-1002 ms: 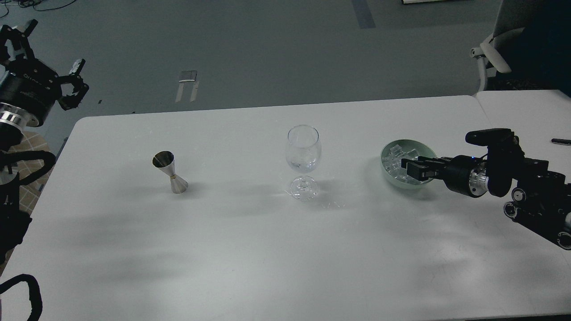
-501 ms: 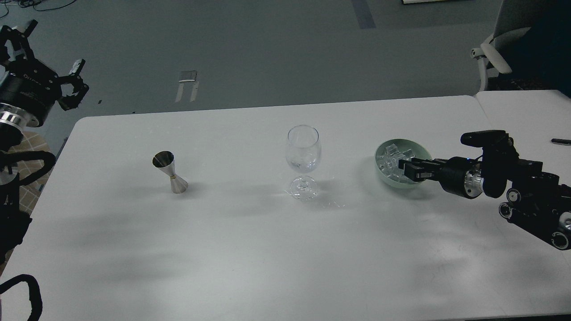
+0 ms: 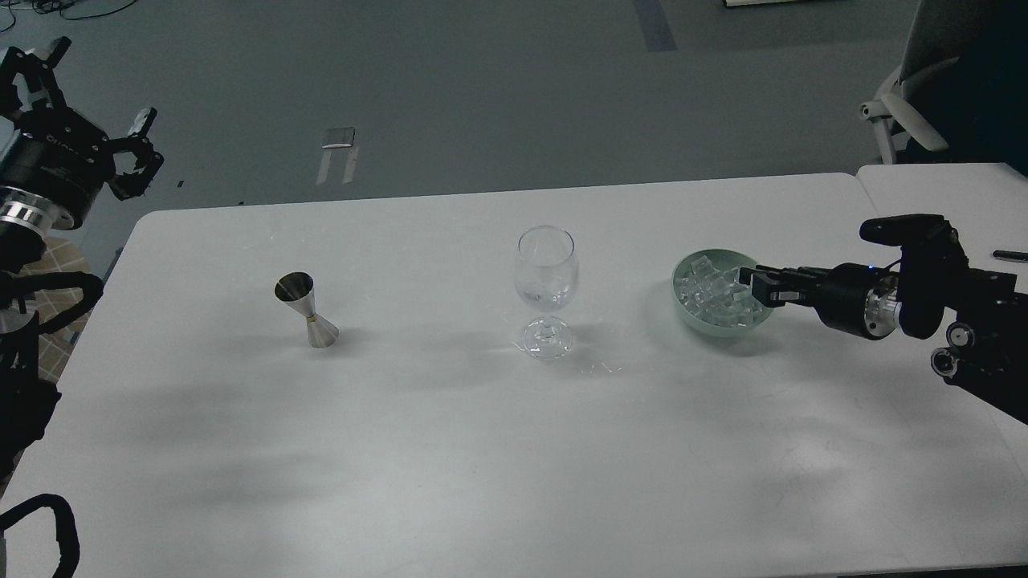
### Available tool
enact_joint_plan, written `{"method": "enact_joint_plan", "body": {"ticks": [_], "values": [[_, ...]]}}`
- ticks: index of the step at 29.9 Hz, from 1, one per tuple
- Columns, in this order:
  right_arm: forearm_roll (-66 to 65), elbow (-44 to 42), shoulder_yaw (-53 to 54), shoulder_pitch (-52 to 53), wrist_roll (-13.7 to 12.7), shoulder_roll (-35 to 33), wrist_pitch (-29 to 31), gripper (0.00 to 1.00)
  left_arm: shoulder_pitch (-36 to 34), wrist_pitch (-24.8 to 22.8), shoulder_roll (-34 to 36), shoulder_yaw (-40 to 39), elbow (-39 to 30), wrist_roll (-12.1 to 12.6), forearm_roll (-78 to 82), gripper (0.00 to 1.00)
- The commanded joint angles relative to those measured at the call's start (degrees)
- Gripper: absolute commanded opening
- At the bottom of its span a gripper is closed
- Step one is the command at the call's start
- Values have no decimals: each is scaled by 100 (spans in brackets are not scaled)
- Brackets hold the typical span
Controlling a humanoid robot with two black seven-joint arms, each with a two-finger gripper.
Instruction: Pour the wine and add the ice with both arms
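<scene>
A clear wine glass [image 3: 546, 273] stands upright at the table's middle, with a little colourless wine [image 3: 546, 300] at the bottom of its bowl. A steel jigger [image 3: 307, 310] stands to its left. A pale green bowl [image 3: 689, 319] to its right holds several clear ice cubes [image 3: 708, 291]. My right gripper [image 3: 757, 286] reaches in from the right and sits at the bowl's right rim, over the ice. It is dark and its fingers are nearly closed. My left gripper [image 3: 96, 100] is raised off the table's far left corner, its fingers spread and empty.
The white table [image 3: 450, 449] has its rounded far-left corner below my left gripper. A second white table [image 3: 948, 189] adjoins at the right, with a dark pen [image 3: 1009, 255] on it. An office chair [image 3: 915, 88] stands behind it. Grey floor lies beyond.
My right gripper first pushed into the bowl, sliding it slightly left, then drew back to the right and rose to the bowl's right rim. The left arm barely moved.
</scene>
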Motion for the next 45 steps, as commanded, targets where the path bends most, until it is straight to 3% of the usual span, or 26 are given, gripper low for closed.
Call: {"method": "enact_joint_plan", "body": {"ticks": [1, 6, 11, 20, 29, 37, 45], "values": [[367, 709, 46, 493, -1, -651, 35, 11, -25, 0, -3, 0, -12, 1, 9, 99], [623, 1352, 29, 1293, -1, -996, 316, 11, -43, 0, -3, 0, -12, 1, 18, 99], [632, 1564, -129, 2103, -10, -882, 677, 11, -52, 0, -12, 9, -12, 1, 27, 99], [798, 1284, -2035, 3913, -10, 716, 783, 11, -61, 0, -12, 9, -12, 1, 27, 99], [1071, 712, -2485, 4336, -1, 1763, 1142, 11, -25, 0, -21, 9, -21, 9, 18, 99], [1142, 606, -2695, 4459, 122, 1878, 1652, 13, -43, 0, -29, 9, -21, 18, 27, 99], [1150, 632, -2881, 4503, 157, 1825, 1662, 13, -17, 0, -56, 9, -21, 9, 27, 99]]}}
